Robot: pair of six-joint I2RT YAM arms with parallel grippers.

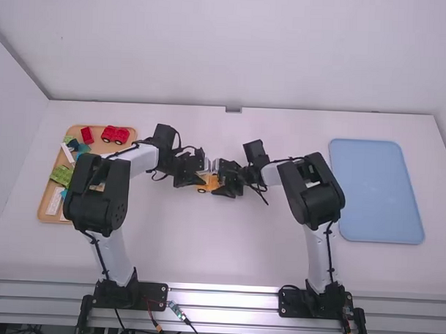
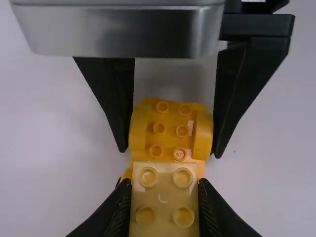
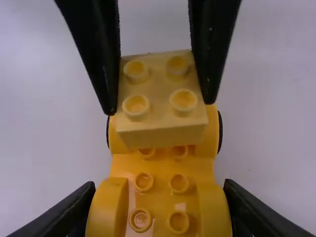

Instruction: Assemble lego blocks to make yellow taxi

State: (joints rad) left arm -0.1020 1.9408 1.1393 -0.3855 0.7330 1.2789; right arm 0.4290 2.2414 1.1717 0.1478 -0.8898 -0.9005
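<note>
Right wrist view: left gripper [image 3: 159, 106] clamps pale block [image 3: 163, 134], right gripper [image 3: 160, 186] clamps car base [image 3: 162, 167]; I judge both light, stiff, best held by smooth sides.

A white, smooth surface [image 1: 227, 248] is seen in the high view, its far edge running straight across. Two trays are laid directly on it, well apart, with a broad middle stretch between them. Toward the left side, a light brown tray [image 1: 98, 135] with rounded corners is set, partly hidden from above. Toward the right side, a light blue tray [image 1: 376, 191] is placed flat, its corners rounded too, its rim a slightly deeper blue, and its longer sides pointed toward the far edge.
</note>
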